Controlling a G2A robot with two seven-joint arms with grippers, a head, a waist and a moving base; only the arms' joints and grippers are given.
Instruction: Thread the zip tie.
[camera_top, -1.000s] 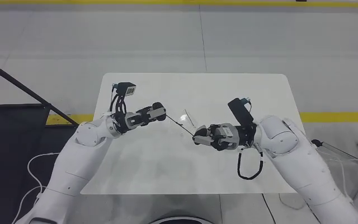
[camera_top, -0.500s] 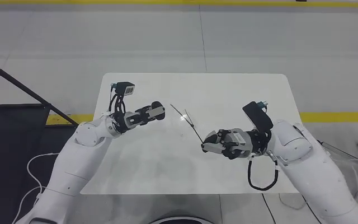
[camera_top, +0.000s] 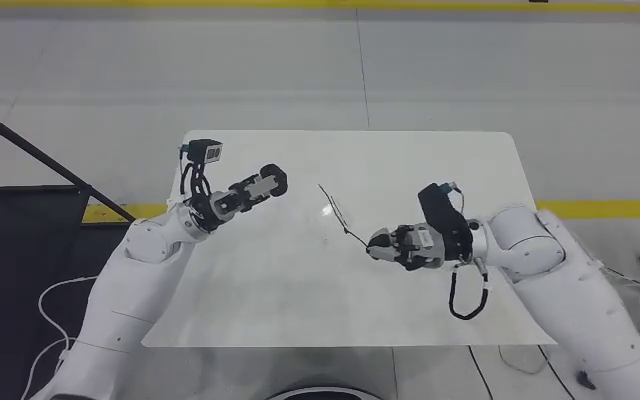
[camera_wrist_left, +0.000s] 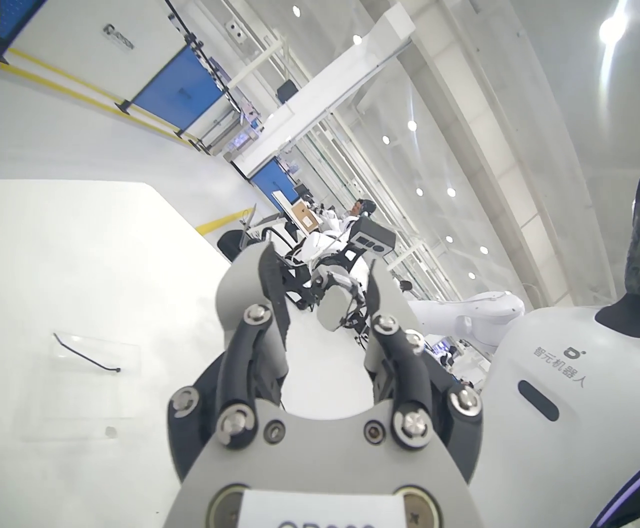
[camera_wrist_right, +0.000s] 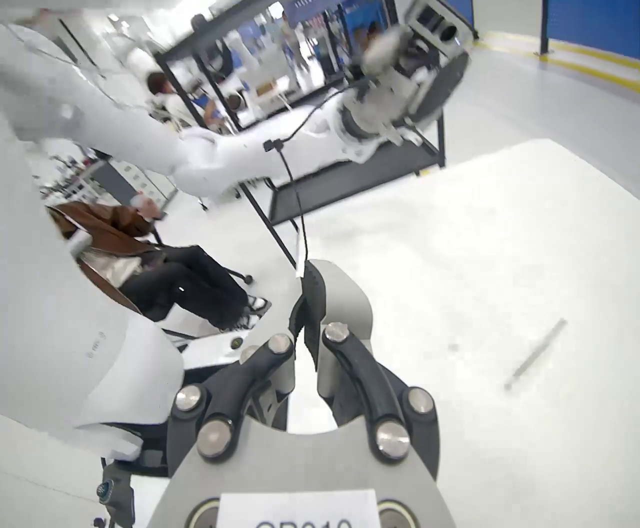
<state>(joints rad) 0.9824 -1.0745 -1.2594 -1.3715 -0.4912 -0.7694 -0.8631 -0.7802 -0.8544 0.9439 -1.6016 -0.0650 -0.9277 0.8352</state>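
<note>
Currently both arms are over the white table (camera_top: 450, 300), 1 at each side. The right gripper (camera_top: 375, 243) sits near the table's middle with its jaws closed on 1 end of the black zip tie (camera_wrist_right: 298, 197). The left gripper (camera_top: 274, 180) is toward the left side of the table, jaws spread apart and holding nothing, its tips well apart from the tie. A faint clear sheet (camera_wrist_left: 75, 400) lies flat on the table between the 2 grippers. The zip tie runs from the right gripper's fingers out toward the left arm, off the table surface, with its small head partway along. A second, shorter black strip (camera_wrist_left: 87, 352) with a small knob at 1 end lies on the clear sheet, just beside the held tie in the top view. Cannot tell whether the 2 touch.
</note>
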